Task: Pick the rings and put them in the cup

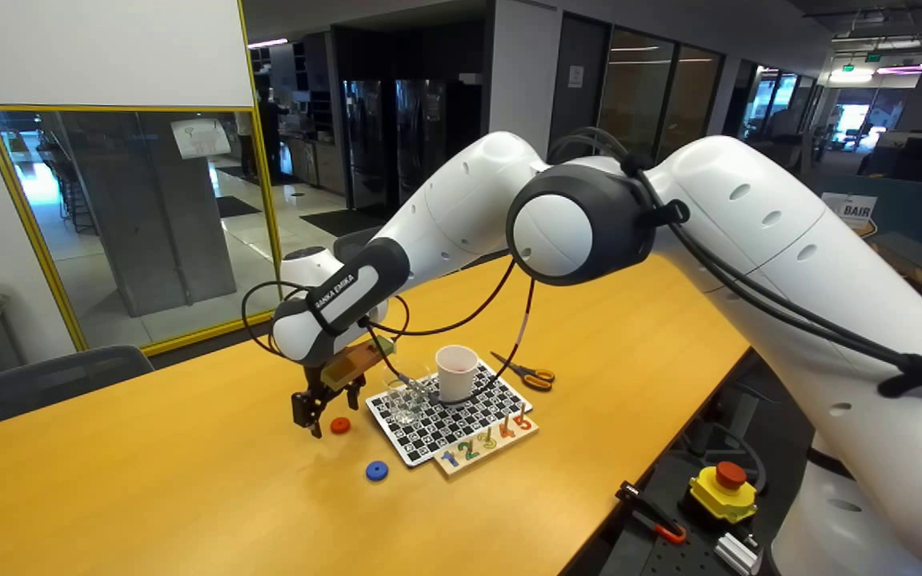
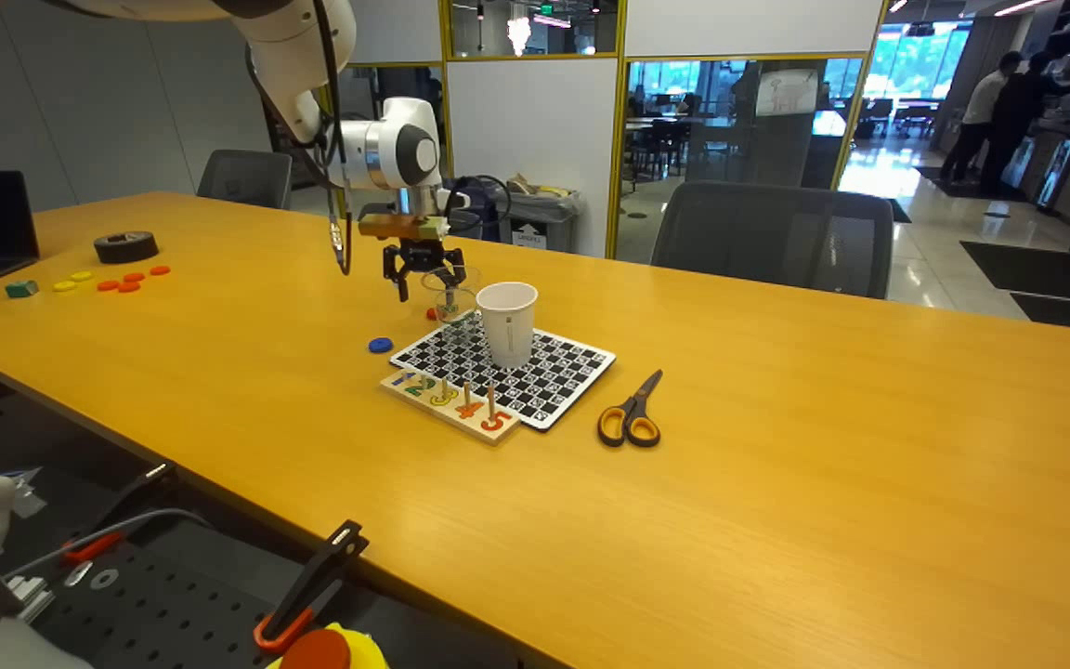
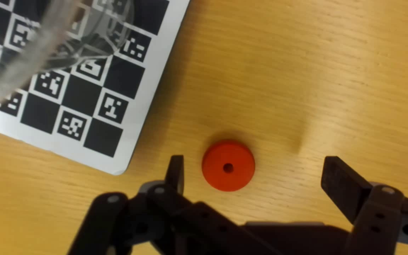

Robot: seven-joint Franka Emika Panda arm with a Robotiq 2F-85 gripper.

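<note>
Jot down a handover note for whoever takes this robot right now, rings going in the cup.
Gripper: open, holding nothing, above the red ring.
The red ring and the blue ring lie on the table, off the checkered board. Farther off lie flat red pieces and yellow pieces, too small to tell if they're rings.
Cup: white, upright on the board; a clear glass stands there too.
Done: neither near ring is in the cup yet; its bottom is hidden, so anything inside can't be told.
Left: close on the red ring, put it in the cup, then the blue ring, then check the far pieces.
</note>
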